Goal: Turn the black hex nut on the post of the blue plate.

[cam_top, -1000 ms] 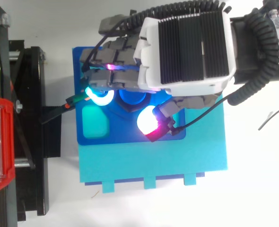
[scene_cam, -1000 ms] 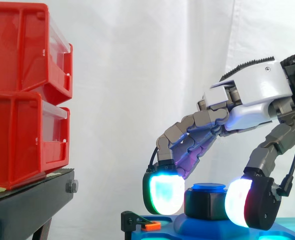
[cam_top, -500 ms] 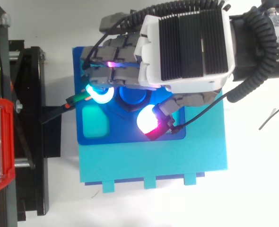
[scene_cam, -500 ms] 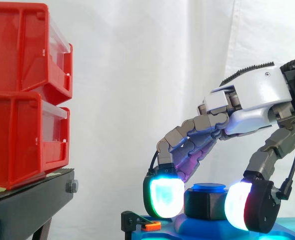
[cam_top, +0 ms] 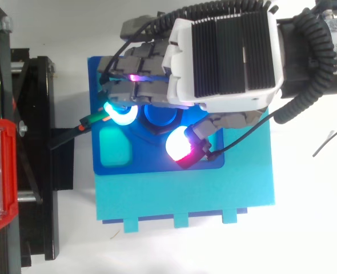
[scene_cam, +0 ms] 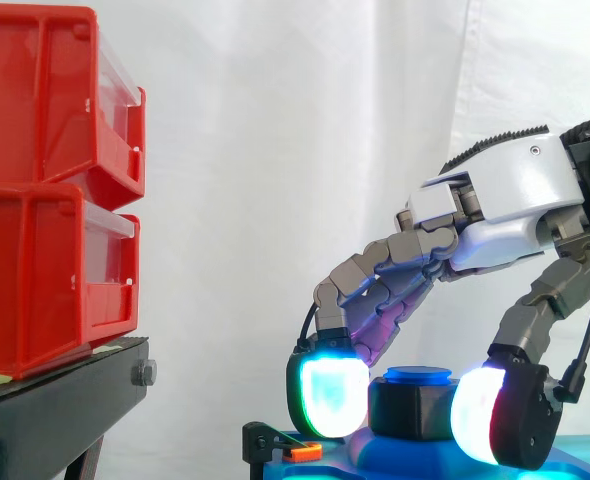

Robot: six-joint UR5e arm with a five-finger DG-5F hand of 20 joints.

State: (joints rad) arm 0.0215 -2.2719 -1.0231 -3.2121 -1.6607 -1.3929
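My hand (scene_cam: 505,205) arches over the blue plate (cam_top: 151,165). Curled fingers and thumb pinch the black hex nut (scene_cam: 410,410) from left and right.

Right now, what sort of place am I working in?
Probably a robot test bench in a lab: a white curtain as backdrop, red bins stacked on a black stand, and a blue plate holding the nut that the hand grips.
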